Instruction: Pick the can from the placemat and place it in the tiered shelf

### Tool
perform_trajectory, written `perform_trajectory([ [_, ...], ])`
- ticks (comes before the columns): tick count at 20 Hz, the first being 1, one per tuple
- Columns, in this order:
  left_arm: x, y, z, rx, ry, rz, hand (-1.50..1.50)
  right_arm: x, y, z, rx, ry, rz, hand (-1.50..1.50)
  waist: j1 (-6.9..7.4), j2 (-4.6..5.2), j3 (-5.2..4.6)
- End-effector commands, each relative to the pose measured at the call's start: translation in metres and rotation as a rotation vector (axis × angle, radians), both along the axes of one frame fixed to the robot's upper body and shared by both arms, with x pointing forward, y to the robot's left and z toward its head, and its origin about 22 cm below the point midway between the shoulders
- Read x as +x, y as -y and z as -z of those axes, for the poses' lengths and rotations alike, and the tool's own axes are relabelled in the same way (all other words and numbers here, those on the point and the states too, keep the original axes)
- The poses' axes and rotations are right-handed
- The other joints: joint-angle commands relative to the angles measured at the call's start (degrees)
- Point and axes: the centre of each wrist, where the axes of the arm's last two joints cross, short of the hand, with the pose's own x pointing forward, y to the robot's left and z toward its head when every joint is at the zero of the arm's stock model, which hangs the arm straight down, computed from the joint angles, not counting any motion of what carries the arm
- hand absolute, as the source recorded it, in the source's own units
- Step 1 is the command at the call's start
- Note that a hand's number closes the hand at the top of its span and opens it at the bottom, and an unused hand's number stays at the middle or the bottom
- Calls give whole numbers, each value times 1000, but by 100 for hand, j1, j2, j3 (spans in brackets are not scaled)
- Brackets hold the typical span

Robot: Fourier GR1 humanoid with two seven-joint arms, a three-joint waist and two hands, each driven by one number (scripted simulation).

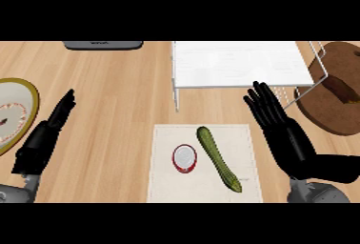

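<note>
Both forearms come in from the lower edge, grey at the wrists, black at the hands. On the near side, the left hand (pixel 44 136) is up beside the counter's left part, fingers straight and together, pointing away, holding nothing. It sits just beside a round plate (pixel 20 112) with a yellowish rim that runs off the left edge.

Over on the other side, the right hand (pixel 277 128) is open too, fingers spread a little and stretched toward the far end of the counter, nothing in its grasp. Its fingertips show just below the front edge of the white shelf (pixel 243 64), close to that shelf's right leg.

Between the two hands lies the pale placemat (pixel 169 190), and on it stands the can (pixel 185 157), seen from above: a red body with a light round top. It stands upright on the left half of the mat, untouched by either hand. Just beside it to the right lies a long green cucumber (pixel 218 158), set at a slant, its far end toward the shelf and its near end toward the mat's lower right. Can and cucumber are close, though whether they touch I cannot tell.

Beyond the mat, the shelf spans the far middle of the wooden counter (pixel 119 95). Right of it lies a round brown board (pixel 337 100), partly behind the shelf's wire side. A dark grey object (pixel 103 45) shows at the far edge, left of the shelf.
</note>
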Motion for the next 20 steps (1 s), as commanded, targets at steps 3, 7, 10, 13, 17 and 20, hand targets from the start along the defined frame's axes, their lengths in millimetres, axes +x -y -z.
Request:
perform_trajectory([
  [3, 17, 15, -16, -146, 36, -92, 0, 25, -61, -24, -105, 28, -150, 150, 180, -127, 14],
  [7, 11, 25, -11, -278, 23, -168, 0, 46, -43, -27, -429, 71, 129, 150, 210, -203, -36],
  [10, 18, 24, -18, -326, 12, -201, 0, 54, -106, -20, -78, -115, -123, -150, 155, -119, 20],
  [13, 17, 41, -35, -339, 25, -223, 0, 64, -92, -46, -80, -21, -230, -150, 101, -137, 22],
  [17, 8, 31, -22, -311, 10, -224, 0, 54, -73, -86, -275, 75, -381, -150, 37, -162, 17],
  [20, 9, 29, -16, -314, 7, -231, 0, 50, -73, -94, -565, 118, -470, -150, 6, -160, 6],
])
